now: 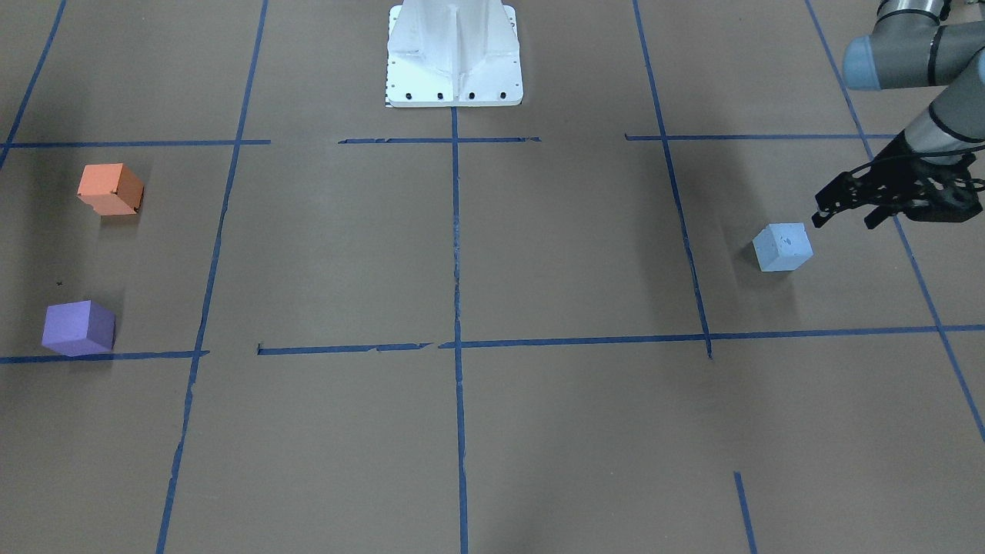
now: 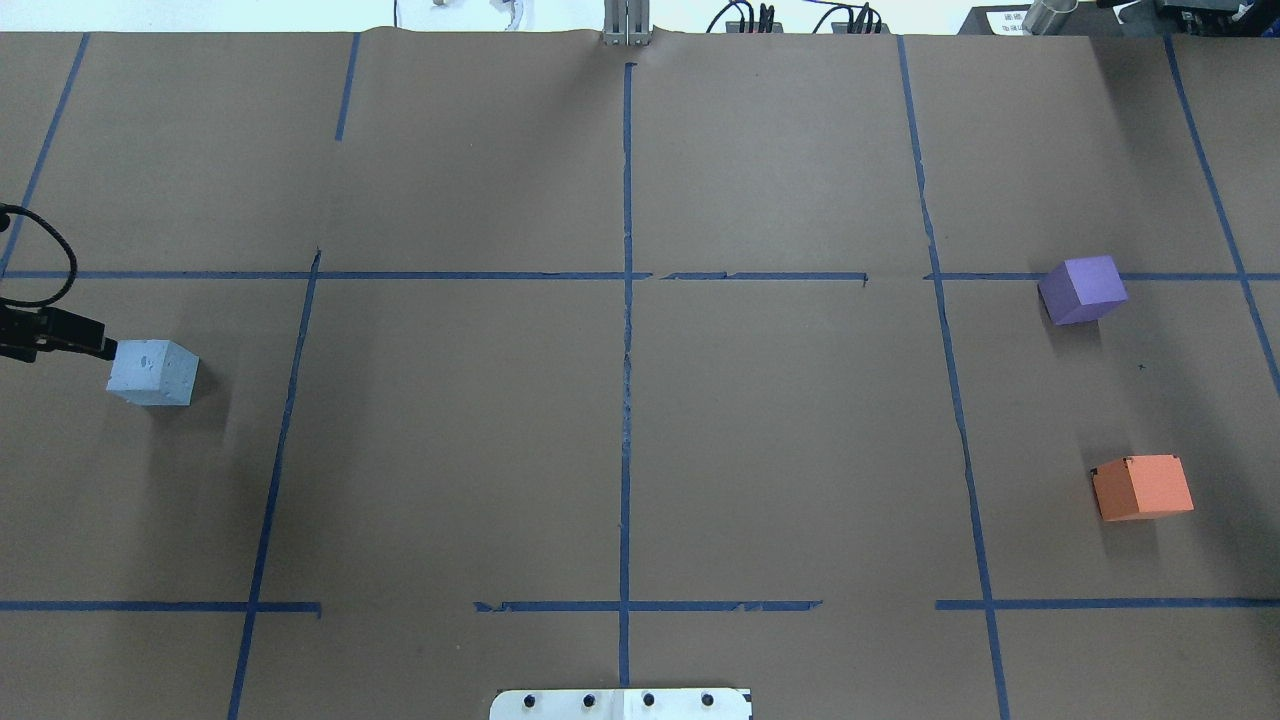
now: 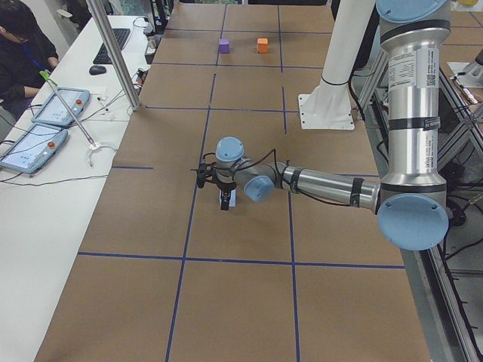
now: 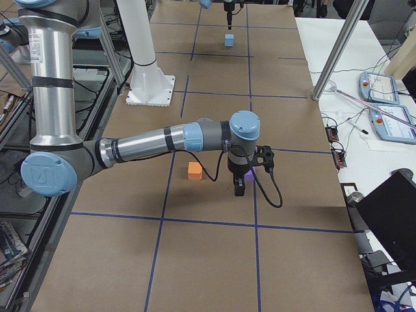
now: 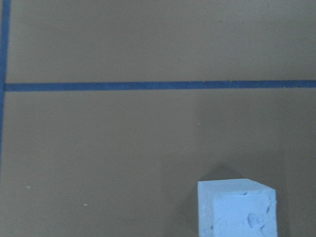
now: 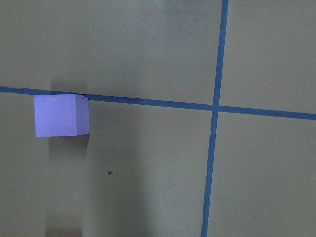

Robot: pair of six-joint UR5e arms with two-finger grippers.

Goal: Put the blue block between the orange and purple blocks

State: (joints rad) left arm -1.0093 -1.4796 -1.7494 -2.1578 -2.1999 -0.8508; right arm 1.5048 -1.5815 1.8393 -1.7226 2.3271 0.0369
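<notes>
The light blue block (image 1: 782,247) sits on the brown paper on the robot's left side; it also shows in the overhead view (image 2: 152,372) and low right in the left wrist view (image 5: 237,207). My left gripper (image 1: 845,219) is open and empty, hovering just beside and above the block without touching it. The orange block (image 2: 1142,487) and purple block (image 2: 1083,289) sit apart on the robot's right side. My right gripper (image 4: 239,187) shows only in the exterior right view, low over the purple block (image 6: 61,115); I cannot tell whether it is open or shut.
The white robot base (image 1: 454,54) stands at the table's middle near edge. Blue tape lines divide the brown paper into a grid. An operator (image 3: 23,53) sits at a side bench with tablets (image 3: 34,143) beyond the far edge.
</notes>
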